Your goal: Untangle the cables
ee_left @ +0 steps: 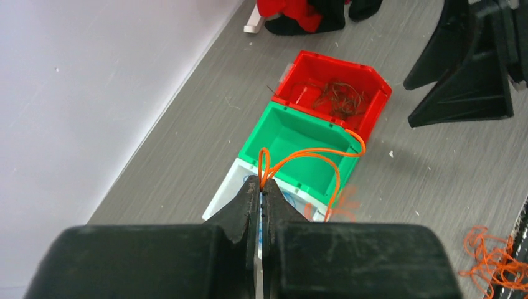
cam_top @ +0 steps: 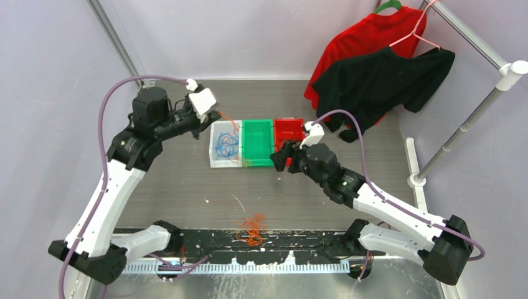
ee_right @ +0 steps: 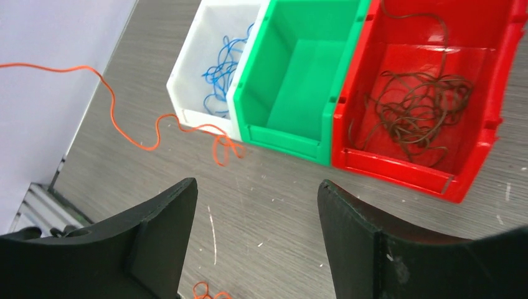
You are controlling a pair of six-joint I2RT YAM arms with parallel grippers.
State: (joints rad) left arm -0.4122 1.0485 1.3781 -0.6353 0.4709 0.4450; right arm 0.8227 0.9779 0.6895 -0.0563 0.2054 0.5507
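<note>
My left gripper (cam_top: 216,116) is shut on a thin orange cable (ee_left: 314,153) and holds it above the white bin (cam_top: 215,156). The cable dangles down near the front corner where the white and green bins meet. Blue cables (cam_top: 226,144) lie in the white bin, and they also show in the right wrist view (ee_right: 221,71). Dark brown cables (ee_right: 414,109) lie in the red bin (cam_top: 288,131). A tangle of orange cables (cam_top: 251,229) lies near the table's front edge. My right gripper (cam_top: 281,159) is open and empty in front of the green and red bins.
The three bins stand side by side at mid-table. A red shirt (cam_top: 367,37) and a black shirt (cam_top: 386,81) hang on a metal rack (cam_top: 461,128) at the back right. A black rail (cam_top: 280,240) runs along the near edge between the arm bases.
</note>
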